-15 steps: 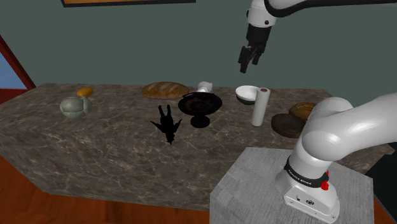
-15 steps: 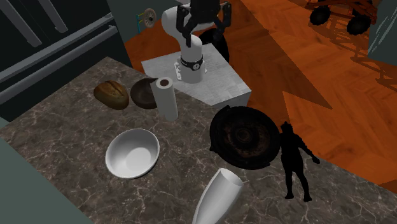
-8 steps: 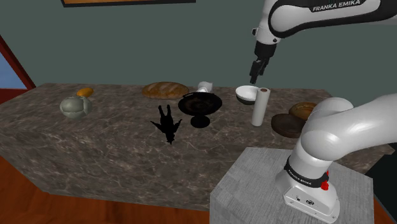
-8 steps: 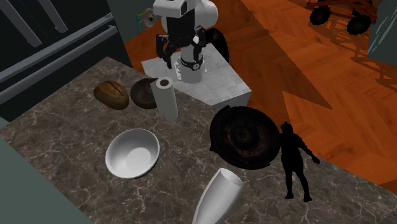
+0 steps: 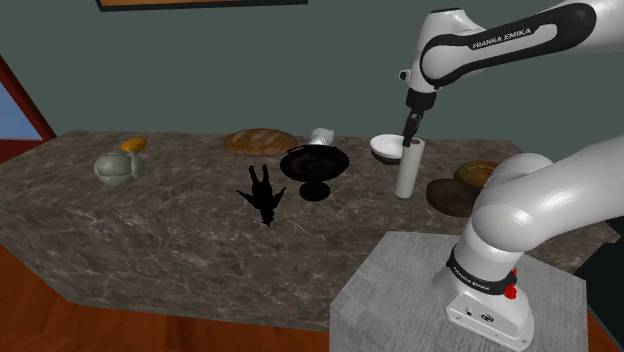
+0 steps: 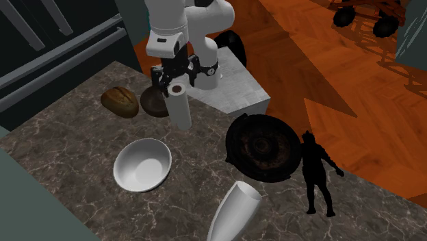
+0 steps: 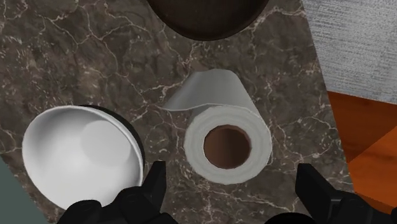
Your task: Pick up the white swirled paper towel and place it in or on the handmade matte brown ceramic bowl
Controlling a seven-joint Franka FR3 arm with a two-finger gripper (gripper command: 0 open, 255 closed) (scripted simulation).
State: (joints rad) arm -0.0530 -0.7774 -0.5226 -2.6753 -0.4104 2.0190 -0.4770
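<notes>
Directly above upright paper towel (image 7: pixel 219 127), hand (image 7: pixel 232 173) spread; white bowl (image 7: pixel 79 156) adjacent.

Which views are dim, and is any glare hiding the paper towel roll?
Shoulder view: dim, flat, paper towel roll readable. Second exterior view: figurine a shadeless black silhouette. Wrist view: roll evenly lit, no glare; soft shading inside white bowl.

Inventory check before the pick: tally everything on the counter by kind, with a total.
Bowls: 2, white bowl and brown bowl
Bread loaves: 2
Paper towel roll: 1
White vase: 1
Black pedestal dish: 1
Black figurine: 1
Grey-green teapot or jug: 1
Small orange thing: 1
Total: 10
</notes>
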